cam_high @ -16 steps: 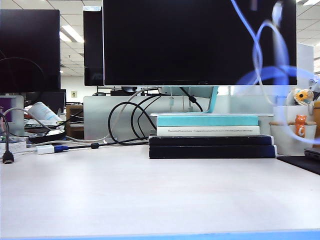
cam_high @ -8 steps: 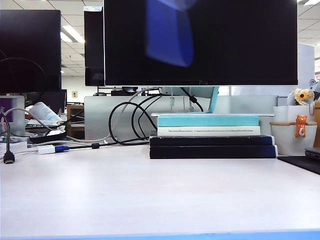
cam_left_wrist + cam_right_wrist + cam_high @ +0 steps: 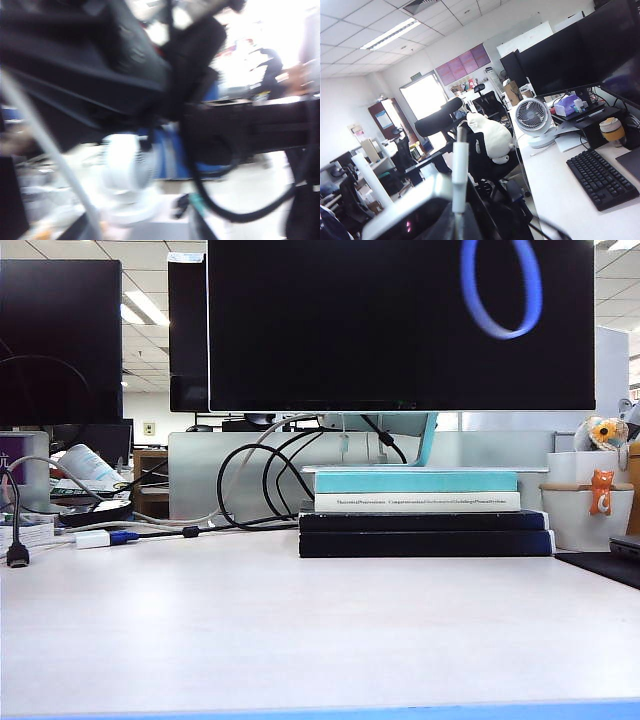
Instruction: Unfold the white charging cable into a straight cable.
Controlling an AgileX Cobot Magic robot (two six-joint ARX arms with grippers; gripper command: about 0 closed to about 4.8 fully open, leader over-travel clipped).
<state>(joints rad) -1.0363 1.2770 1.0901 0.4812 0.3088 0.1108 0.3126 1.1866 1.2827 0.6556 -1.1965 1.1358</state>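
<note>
Overhead, white charging cable (image 3: 497, 285) a blurred bluish loop, right end effector (image 3: 458, 200) clamped on its plug, left's opening unclear.

The left wrist view is filled by blurred matte black arm housing (image 3: 125, 65) with rounded casings and a looping black cable (image 3: 220, 200). In the right wrist view, the right gripper (image 3: 457, 165) shows dark and silver-grey bodywork.

A stack of books (image 3: 425, 512) sits on the table (image 3: 300, 630) beneath a dark monitor (image 3: 400, 325). Black cables (image 3: 250, 485) loop just beside it — a desk fan (image 3: 531, 116) stands elsewhere.
</note>
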